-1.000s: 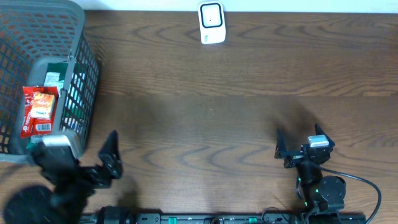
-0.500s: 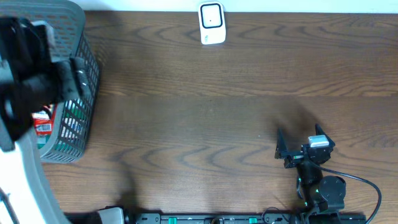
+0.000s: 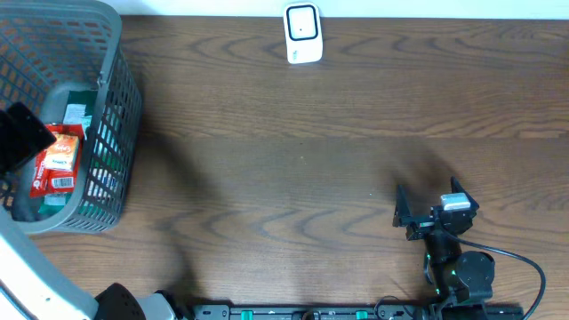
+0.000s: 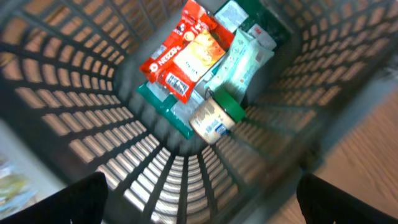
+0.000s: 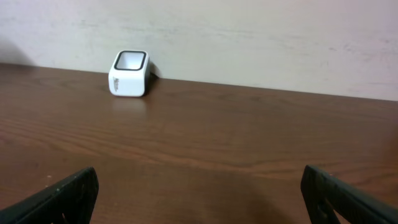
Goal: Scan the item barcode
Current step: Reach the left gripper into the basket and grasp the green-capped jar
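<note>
Left gripper hangs over the basket, camera looking down into it. I read its jaws as spread wide, nothing between them. The items all lie on the basket floor: red packet on top, pale green pack just beside it, green-lidded jar against both. Right gripper sits low at the table's near right, fully spread, empty. Scanner stands at the far edge, well apart from both grippers.

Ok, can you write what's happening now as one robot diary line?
left fingers: open, above basket | right fingers: open, empty | red packet: in basket, not picked up | scanner: far table edge, untouched
</note>
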### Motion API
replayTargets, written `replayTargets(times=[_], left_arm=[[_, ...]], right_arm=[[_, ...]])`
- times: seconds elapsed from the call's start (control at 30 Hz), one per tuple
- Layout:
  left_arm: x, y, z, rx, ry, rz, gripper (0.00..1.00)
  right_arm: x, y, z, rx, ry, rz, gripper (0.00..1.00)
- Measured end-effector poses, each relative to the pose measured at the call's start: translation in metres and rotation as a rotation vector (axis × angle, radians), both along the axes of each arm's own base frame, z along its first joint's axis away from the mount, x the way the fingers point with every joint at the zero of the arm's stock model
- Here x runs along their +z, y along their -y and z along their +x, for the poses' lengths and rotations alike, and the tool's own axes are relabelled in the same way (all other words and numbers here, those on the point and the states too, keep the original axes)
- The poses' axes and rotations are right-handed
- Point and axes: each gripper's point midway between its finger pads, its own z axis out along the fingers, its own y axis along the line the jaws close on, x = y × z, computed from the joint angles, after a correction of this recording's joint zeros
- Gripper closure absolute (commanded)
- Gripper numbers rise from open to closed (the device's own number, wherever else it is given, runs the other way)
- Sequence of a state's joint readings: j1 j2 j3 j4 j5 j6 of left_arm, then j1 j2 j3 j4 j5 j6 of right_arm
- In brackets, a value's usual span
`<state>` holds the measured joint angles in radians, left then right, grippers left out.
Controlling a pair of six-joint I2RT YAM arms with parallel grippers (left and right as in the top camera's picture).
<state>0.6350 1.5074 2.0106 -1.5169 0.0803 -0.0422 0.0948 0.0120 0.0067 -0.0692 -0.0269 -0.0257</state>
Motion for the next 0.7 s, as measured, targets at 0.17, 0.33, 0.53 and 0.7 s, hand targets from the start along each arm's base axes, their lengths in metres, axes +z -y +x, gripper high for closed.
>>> replayTargets(times=[0.17, 0.33, 0.53, 0.7], left_arm=[[-0.043, -0.013, 0.019, 0.007, -0.028, -0.030, 0.03], [-0.084, -0.015, 0.022, 0.007, -0.081, -0.070, 0.03], [-0.140, -0.020, 0.033, 0.004, -0.079, -0.098, 0.02], [-0.170, -0.017, 0.032, 0.002, -0.089, -0.124, 0.02]], right_arm=[[0.000, 0.000, 0.000, 0.000, 0.000, 0.000, 0.01], [0.000, 0.000, 0.000, 0.000, 0.000, 0.000, 0.01], [0.000, 0.000, 0.000, 0.000, 0.000, 0.000, 0.01], [0.000, 0.000, 0.000, 0.000, 0.000, 0.000, 0.01]])
